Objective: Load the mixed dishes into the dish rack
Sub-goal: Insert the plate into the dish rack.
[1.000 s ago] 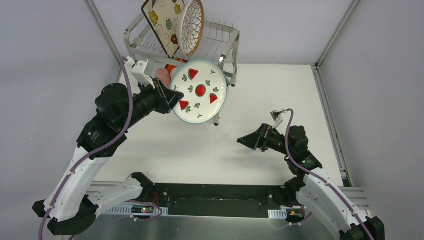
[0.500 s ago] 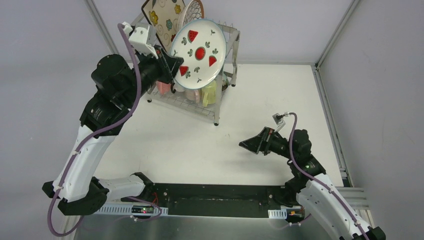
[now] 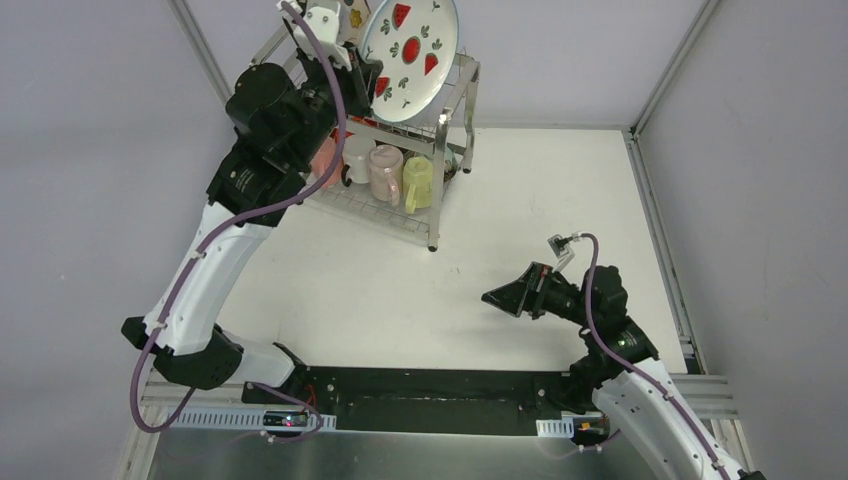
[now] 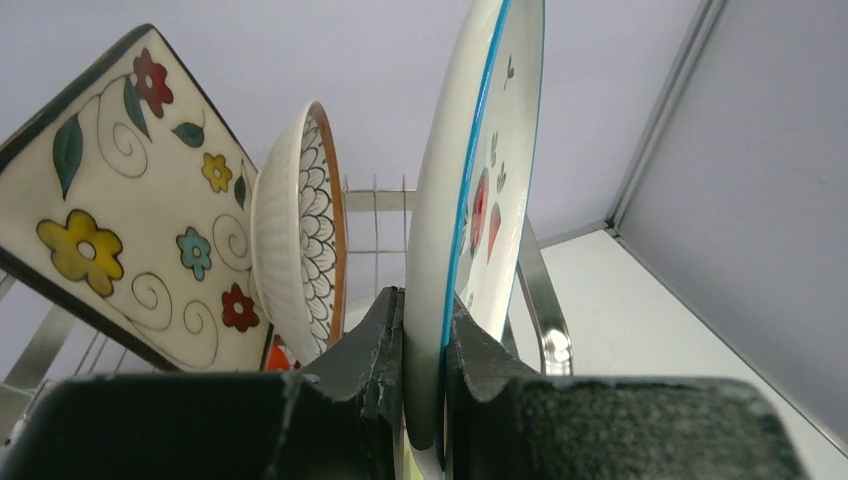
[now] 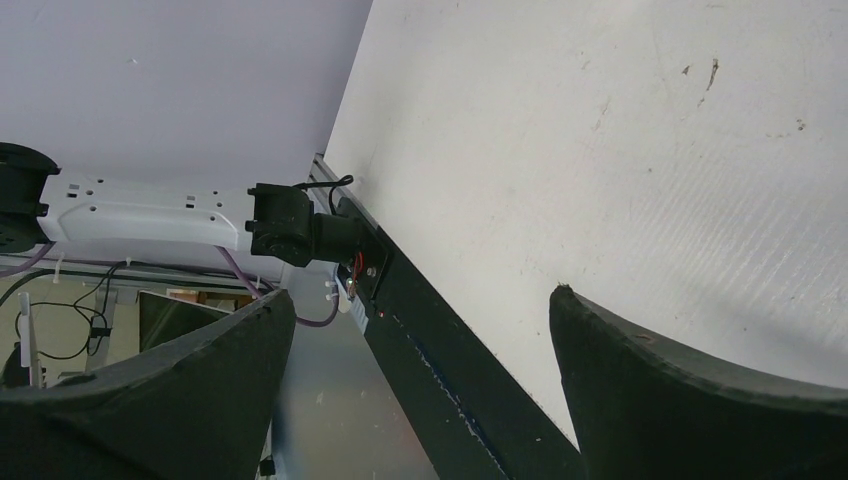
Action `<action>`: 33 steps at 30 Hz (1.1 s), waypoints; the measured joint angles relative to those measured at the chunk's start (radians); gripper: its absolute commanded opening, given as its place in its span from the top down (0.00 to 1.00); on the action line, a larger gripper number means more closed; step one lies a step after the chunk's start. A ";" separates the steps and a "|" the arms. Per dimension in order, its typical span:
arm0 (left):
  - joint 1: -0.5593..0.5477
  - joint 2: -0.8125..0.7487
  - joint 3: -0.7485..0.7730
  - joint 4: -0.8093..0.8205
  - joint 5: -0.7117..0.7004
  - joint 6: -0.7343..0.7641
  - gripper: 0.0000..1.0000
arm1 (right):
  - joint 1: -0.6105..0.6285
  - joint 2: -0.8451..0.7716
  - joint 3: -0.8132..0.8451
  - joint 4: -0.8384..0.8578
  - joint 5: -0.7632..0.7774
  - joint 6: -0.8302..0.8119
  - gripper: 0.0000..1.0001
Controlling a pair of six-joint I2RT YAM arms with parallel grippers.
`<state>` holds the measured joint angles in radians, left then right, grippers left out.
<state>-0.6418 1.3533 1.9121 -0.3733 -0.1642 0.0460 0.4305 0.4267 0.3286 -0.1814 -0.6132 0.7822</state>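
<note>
My left gripper (image 3: 372,85) (image 4: 425,340) is shut on the lower rim of the white red-marked plate (image 3: 410,55) (image 4: 470,200). It holds the plate upright on edge, high over the top tier of the dish rack (image 3: 446,112). Left of it in the left wrist view, the brown-rimmed petal-pattern plate (image 4: 300,240) and the square floral plate (image 4: 110,220) stand in the rack. A pale pink mug (image 3: 383,170) and a yellow-green mug (image 3: 417,182) sit on the lower tier. My right gripper (image 3: 490,297) (image 5: 420,292) hangs open over the table with nothing between its fingers.
The rack's shiny tube frame (image 4: 540,300) runs just right of the held plate. The white table (image 3: 350,280) spreads between the rack and the arm bases. A black base strip (image 3: 430,385) lines the near edge. Grey walls (image 3: 90,120) close in both sides.
My left arm has lifted the red-marked plate up and back, from in front of the rack to above its top tier, turning it more upright. The right arm barely shifted.
</note>
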 measured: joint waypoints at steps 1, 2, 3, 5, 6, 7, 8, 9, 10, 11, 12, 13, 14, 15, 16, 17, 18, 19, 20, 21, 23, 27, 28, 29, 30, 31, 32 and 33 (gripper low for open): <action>0.000 0.012 0.008 0.008 -0.004 0.009 1.00 | 0.000 -0.002 0.000 -0.008 0.000 0.000 0.00; 0.000 0.026 0.016 0.018 -0.010 0.022 1.00 | 0.000 -0.004 0.000 -0.013 0.000 0.000 0.00; 0.000 0.037 0.023 0.031 -0.017 0.031 1.00 | 0.000 -0.006 0.000 -0.017 0.000 0.000 0.00; 0.000 0.055 0.029 0.054 -0.024 0.053 1.00 | 0.000 -0.015 0.000 -0.028 0.000 0.000 0.00; 0.000 0.060 0.030 0.063 -0.029 0.061 1.00 | 0.000 -0.021 -0.001 -0.033 0.000 0.001 0.00; 0.000 0.065 0.032 0.072 -0.037 0.072 1.00 | 0.000 -0.028 -0.003 -0.035 0.001 0.000 0.00; 0.000 0.069 0.033 0.083 -0.045 0.079 1.00 | 0.000 -0.035 -0.006 -0.039 0.001 0.000 0.00; 0.000 0.072 0.034 0.091 -0.050 0.084 1.00 | 0.000 -0.040 -0.010 -0.042 0.002 0.000 0.00; 0.000 0.077 0.036 0.101 -0.058 0.093 1.00 | 0.000 -0.044 -0.014 -0.046 0.004 0.000 0.00; 0.000 0.081 0.038 0.110 -0.066 0.100 1.00 | 0.000 -0.045 -0.017 -0.053 0.005 0.000 0.00; 0.000 0.087 0.040 0.121 -0.076 0.105 1.00 | 0.000 -0.045 -0.020 -0.057 0.005 0.000 0.00; 0.000 0.093 0.042 0.132 -0.082 0.110 1.00 | 0.000 -0.045 -0.022 -0.061 0.005 0.000 0.00; 0.000 0.099 0.045 0.141 -0.093 0.117 1.00 | 0.000 -0.045 -0.025 -0.064 0.006 0.000 0.00; 0.000 0.103 0.045 0.150 -0.098 0.124 1.00 | 0.000 -0.045 -0.027 -0.068 0.006 0.000 0.00; 0.000 0.110 0.046 0.159 -0.102 0.129 1.00 | 0.000 -0.045 -0.028 -0.071 0.006 0.000 0.00; 0.000 0.116 0.047 0.164 -0.105 0.132 1.00 | 0.000 -0.045 -0.029 -0.072 0.007 0.000 0.00; 0.000 0.122 0.047 0.170 -0.112 0.138 1.00 | 0.000 -0.045 -0.030 -0.072 0.007 0.000 0.00; 0.000 0.127 0.047 0.172 -0.117 0.143 1.00 | 0.000 -0.045 -0.030 -0.072 0.008 0.000 0.00; 0.000 0.134 0.047 0.175 -0.123 0.150 1.00 | 0.000 -0.045 -0.030 -0.072 0.008 0.000 0.00; 0.000 0.140 0.047 0.177 -0.126 0.155 1.00 | 0.000 -0.045 -0.030 -0.072 0.008 0.000 0.00; 0.000 0.151 0.047 0.183 -0.140 0.166 1.00 | 0.000 -0.045 -0.030 -0.072 0.008 0.000 0.00; -0.001 0.173 0.047 0.201 -0.168 0.200 1.00 | 0.000 -0.049 -0.030 -0.073 0.007 0.000 0.00; -0.001 0.179 0.047 0.206 -0.176 0.206 1.00 | 0.000 -0.055 -0.030 -0.077 0.007 0.001 0.00; -0.001 0.183 0.047 0.209 -0.179 0.209 1.00 | 0.000 -0.064 -0.030 -0.081 0.008 0.001 0.00; 0.000 0.188 0.047 0.211 -0.183 0.212 1.00 | 0.000 -0.072 -0.030 -0.086 0.008 0.001 0.00; -0.001 0.193 0.047 0.214 -0.188 0.214 1.00 | 0.000 -0.082 -0.030 -0.090 0.008 0.001 0.00; -0.002 0.199 0.047 0.217 -0.195 0.217 1.00 | 0.000 -0.089 -0.030 -0.094 0.008 0.001 0.00; -0.006 0.206 0.047 0.218 -0.203 0.220 1.00 | 0.000 -0.095 -0.030 -0.099 0.008 0.001 0.00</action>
<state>-0.6479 1.5589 1.9594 -0.1555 -0.3672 0.2661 0.4305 0.3317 0.2989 -0.2802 -0.6052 0.7834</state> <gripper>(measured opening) 0.122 0.996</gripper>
